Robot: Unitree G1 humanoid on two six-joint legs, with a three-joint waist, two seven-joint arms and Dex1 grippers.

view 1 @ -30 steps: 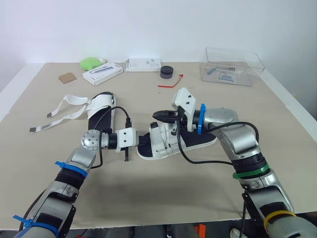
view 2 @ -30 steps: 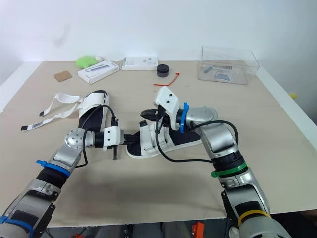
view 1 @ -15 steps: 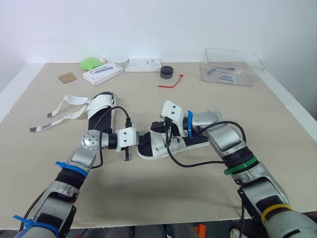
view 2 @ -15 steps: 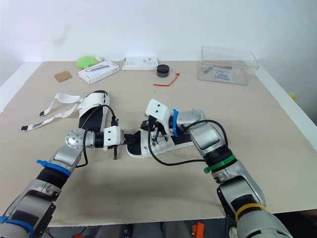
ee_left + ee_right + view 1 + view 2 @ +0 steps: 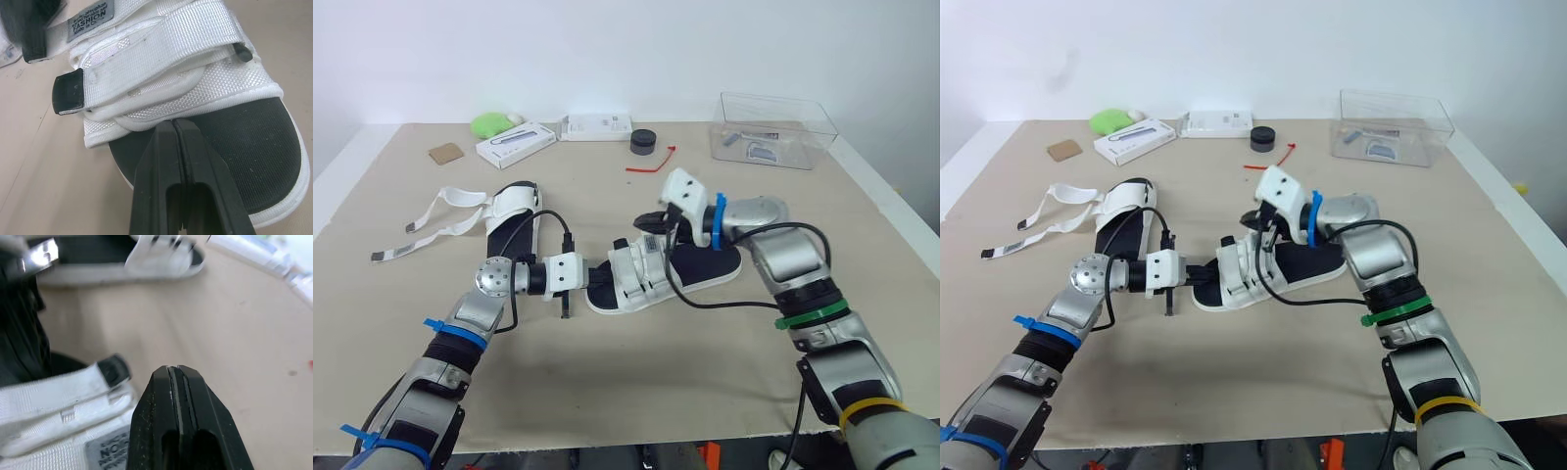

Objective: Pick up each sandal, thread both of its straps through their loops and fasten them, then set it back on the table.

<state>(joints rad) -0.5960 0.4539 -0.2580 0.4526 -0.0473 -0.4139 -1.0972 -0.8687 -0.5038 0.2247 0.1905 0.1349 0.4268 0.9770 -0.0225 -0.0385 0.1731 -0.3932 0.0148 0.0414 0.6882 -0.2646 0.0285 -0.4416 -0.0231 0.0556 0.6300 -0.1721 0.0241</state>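
Now that the right end effector (image 5: 653, 221), fingers together and empty, has lifted off the near sandal (image 5: 646, 279) at mid surface (image 5: 607, 372), its straps look fastened, the left end effector (image 5: 597, 277), likewise closed, rests at its toe, and the far sandal (image 5: 514, 211) remains unstrapped.

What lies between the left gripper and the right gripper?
The sandal, namely its white straps: the left gripper is at its toe, the right gripper over the straps' other side. The left eye view shows this.
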